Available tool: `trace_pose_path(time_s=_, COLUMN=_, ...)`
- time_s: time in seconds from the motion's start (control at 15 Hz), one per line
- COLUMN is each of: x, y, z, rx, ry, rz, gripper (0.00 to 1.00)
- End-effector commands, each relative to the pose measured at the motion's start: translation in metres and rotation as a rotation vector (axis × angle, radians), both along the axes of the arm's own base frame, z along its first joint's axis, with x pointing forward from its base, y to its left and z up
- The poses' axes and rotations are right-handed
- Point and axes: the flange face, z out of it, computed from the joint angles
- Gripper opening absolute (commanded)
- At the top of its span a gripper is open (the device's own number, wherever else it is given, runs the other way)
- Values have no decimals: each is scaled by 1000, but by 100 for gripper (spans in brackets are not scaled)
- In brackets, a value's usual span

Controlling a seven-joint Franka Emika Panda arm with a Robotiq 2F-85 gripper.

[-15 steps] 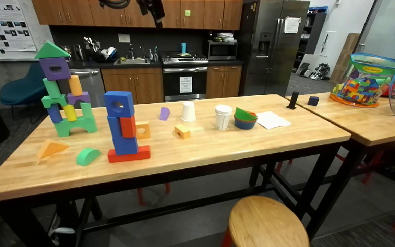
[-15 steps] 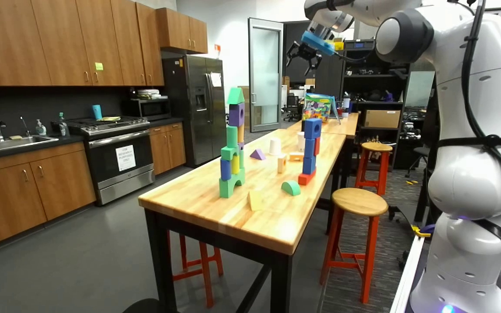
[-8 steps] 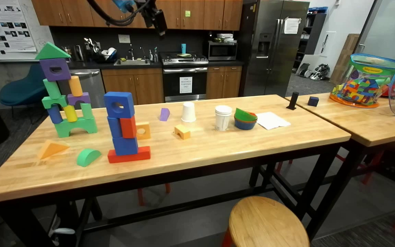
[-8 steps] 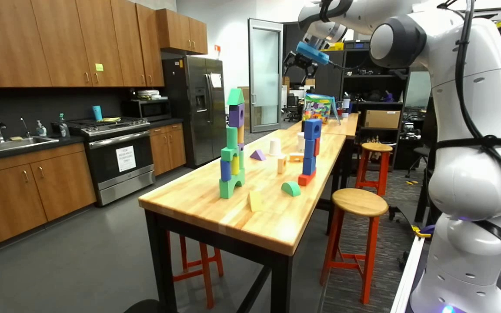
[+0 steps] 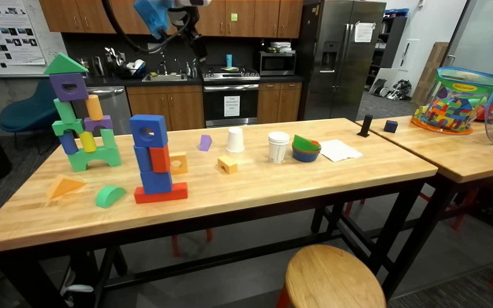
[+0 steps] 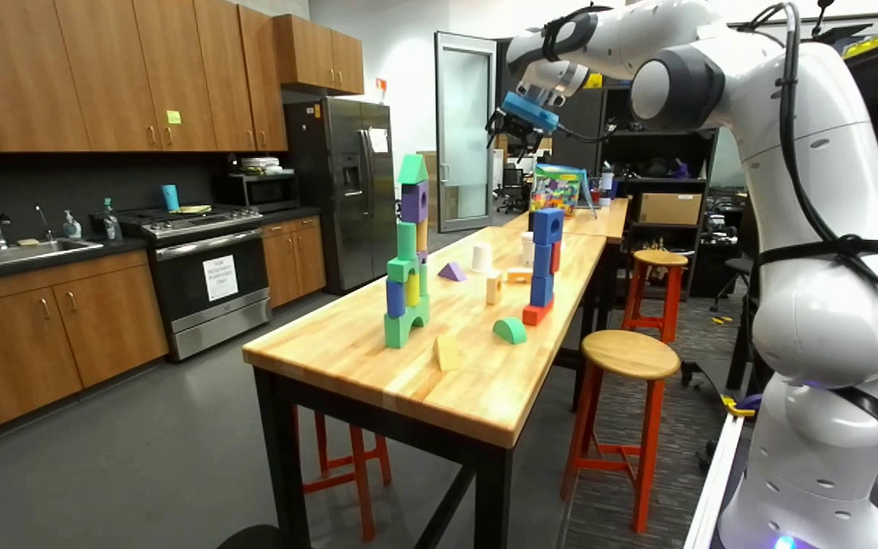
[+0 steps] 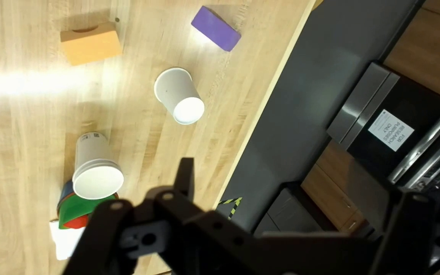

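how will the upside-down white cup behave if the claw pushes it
The upside-down white cup looks like thin paper, so it's probably light and might dent if squeezed. Standing wide end down, it would likely slide before tipping.

End effector [image 6: 507,149] spread above wooden table [image 6: 355,358], green-roofed block tower [image 6: 407,242], blue-topped tower [image 6: 543,256] (red base [image 6: 537,313])

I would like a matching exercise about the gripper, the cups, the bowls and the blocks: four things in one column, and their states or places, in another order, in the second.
Things
1. gripper
2. single white cup
3. green bowl
4. green triangle block

States or places
A. tilted over a blue bowl
B. resting on a purple block
C. open, holding nothing
D. upside down

Pairs: 1-C, 2-D, 3-A, 4-B
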Motion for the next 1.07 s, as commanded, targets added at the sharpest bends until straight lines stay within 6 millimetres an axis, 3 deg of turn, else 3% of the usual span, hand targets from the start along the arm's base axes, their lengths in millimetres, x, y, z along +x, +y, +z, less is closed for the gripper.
trace_pose_path(time_s=0.0, x=16, y=2, z=-7, rx=-2, ry=-3, rz=-48, gripper=100)
trace_pose_path(time_s=0.33, x=26, y=4, z=-19, rx=-9, ry=26, rz=-39, gripper=100)
trace_pose_path(time_s=1.0, x=3, y=-1, z=-32, rx=-135, ry=307, rz=272, gripper=100)
